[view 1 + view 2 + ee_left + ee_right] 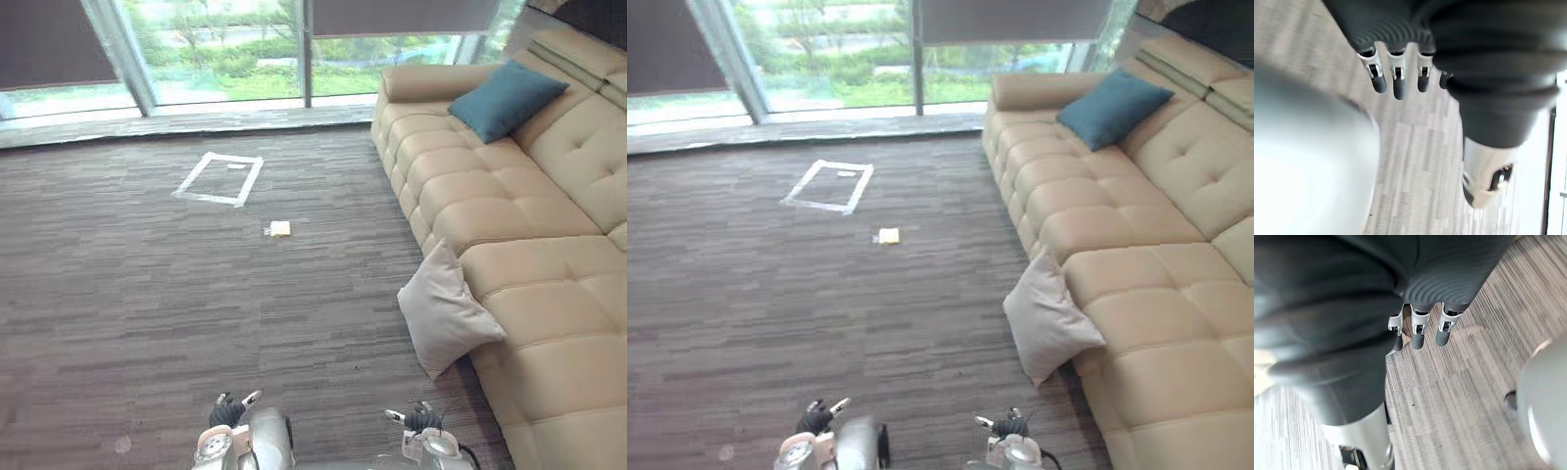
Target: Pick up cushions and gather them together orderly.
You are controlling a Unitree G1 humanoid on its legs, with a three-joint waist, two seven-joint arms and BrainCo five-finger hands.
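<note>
A pale grey cushion (446,308) stands on the carpet, leaning against the front of the beige sofa (534,269). A teal cushion (506,98) rests on the sofa's far seat against the backrest. My left hand (227,411) hangs low at the near edge, far from both cushions. Its fingers (1396,81) are straight and hold nothing. My right hand (421,419) hangs at the near edge too, a short way in front of the grey cushion. In its wrist view the fingers (1419,330) are relaxed and empty above the carpet.
A white tape rectangle (219,178) marks the carpet at the far left centre. A small yellow object (280,228) lies just this side of it. Tall windows (245,59) run along the far wall. The sofa takes up the right side.
</note>
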